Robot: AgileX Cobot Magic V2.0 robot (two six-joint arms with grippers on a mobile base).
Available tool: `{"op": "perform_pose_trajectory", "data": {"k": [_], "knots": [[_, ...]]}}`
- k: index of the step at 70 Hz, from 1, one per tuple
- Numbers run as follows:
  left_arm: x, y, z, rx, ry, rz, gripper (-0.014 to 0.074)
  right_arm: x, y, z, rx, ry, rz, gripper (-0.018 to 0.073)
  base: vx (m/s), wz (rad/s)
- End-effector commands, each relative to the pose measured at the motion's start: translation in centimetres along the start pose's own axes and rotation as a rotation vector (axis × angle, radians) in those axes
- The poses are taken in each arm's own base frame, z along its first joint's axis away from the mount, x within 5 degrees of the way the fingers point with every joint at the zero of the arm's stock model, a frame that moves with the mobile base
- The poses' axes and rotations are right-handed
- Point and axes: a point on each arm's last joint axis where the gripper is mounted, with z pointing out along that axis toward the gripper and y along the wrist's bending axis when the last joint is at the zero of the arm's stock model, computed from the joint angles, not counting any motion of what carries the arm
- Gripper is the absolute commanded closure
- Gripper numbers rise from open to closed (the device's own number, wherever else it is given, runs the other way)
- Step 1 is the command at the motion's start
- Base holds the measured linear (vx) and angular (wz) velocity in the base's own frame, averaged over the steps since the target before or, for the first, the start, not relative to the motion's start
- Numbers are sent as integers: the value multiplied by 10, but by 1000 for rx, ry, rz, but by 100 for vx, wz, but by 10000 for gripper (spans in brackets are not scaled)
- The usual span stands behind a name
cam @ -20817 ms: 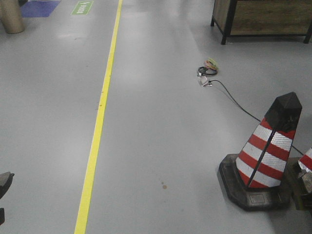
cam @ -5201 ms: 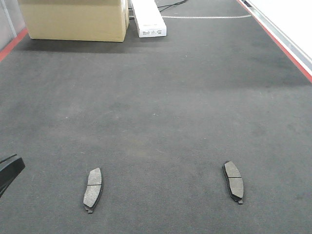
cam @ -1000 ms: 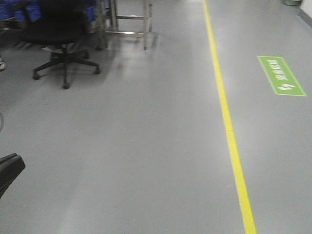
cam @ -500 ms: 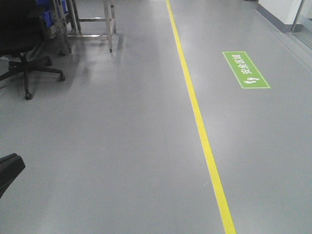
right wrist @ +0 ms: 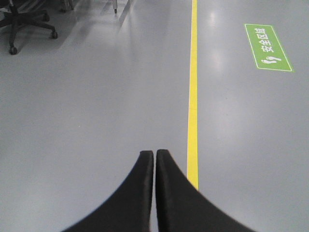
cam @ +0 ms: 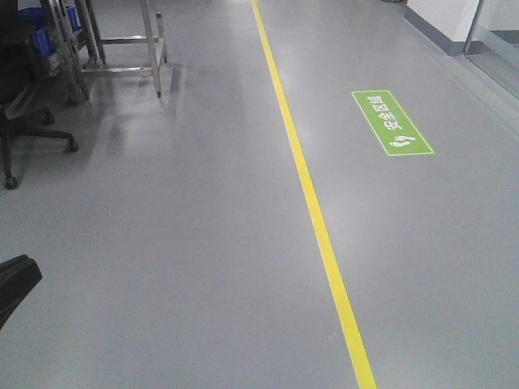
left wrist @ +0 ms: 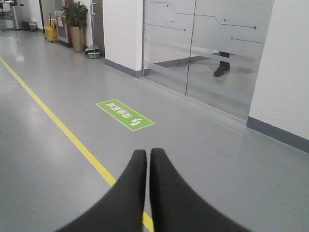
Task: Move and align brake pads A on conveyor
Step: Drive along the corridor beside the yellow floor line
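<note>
Grey floor (cam: 162,243) underlies both closed end effectors (left wrist: 148,152) (right wrist: 154,153).

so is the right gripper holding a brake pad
No, the right gripper is shut on nothing, over grey floor beside the yellow line.

Grey floor (cam: 203,243) w/ yellow line (cam: 312,211), green sign (cam: 391,123); chair (cam: 20,77) + steel rack (cam: 152,49) nearby.
</note>
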Motion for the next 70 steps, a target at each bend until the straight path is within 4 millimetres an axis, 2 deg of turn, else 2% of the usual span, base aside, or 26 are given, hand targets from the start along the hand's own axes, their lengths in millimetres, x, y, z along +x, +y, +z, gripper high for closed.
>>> {"op": "perform_pose_trajectory", "data": {"k": [1, 70], "knots": [[-9, 1, -1, -19, -40, -4, 603, -13, -1, -3, 13, -83, -8, 563, 37, -5], [-9, 1, -1, -19, -40, -4, 603, -13, -1, -3, 13, -83, -8, 563, 44, -2]]}}
